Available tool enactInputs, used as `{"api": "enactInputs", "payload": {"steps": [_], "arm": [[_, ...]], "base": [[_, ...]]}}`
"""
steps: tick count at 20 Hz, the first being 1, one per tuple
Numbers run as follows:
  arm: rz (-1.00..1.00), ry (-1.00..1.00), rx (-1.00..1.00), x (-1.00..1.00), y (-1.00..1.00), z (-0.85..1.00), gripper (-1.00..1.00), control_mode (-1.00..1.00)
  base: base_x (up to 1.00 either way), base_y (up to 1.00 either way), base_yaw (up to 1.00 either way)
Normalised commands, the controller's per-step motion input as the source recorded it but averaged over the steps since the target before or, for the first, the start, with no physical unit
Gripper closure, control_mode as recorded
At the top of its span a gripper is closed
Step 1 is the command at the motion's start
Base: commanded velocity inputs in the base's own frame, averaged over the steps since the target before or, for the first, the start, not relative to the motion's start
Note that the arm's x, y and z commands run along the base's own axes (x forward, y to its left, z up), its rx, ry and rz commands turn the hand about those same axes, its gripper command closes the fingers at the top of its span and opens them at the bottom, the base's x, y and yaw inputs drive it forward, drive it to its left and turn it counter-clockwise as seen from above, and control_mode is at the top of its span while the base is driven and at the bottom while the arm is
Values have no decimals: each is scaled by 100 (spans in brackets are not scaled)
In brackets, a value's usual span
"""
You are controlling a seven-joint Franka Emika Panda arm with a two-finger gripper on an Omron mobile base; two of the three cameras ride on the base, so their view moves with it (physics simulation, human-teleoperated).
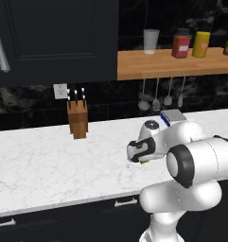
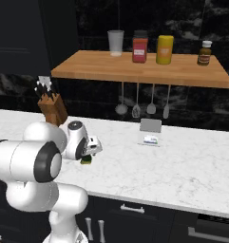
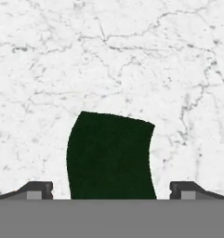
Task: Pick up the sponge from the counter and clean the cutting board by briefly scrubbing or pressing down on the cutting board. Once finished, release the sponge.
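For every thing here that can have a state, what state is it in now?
gripper: open, low over the counter, one finger on each side of the sponge.
sponge: lying on the counter, dark green side up, not gripped.
counter: white marble, bare around the sponge.
knife block: upright near the wall, knives in it.
cup: upright on the shelf.

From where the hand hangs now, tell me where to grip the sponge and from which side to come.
Come straight down from above. The sponge lies flat on the counter, dark scouring face up, between the open gripper's fingertips, one on each side. Grip it across its two long side faces, near the middle; those sides look roughly parallel, so the pads should seat squarely.
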Motion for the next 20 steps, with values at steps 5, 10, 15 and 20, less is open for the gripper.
{"api": "enactInputs", "payload": {"steps": [5,10,15,20], "arm": [[0,2,0,34,0,-26,-100,-100],[0,0,0,22,0,-38,100,-100],[0,0,0,-31,0,-46,100,-100],[0,0,0,-89,0,-26,100,-100]], "base": [[0,0,0],[0,0,0],[0,0,0],[0,0,0]]}}
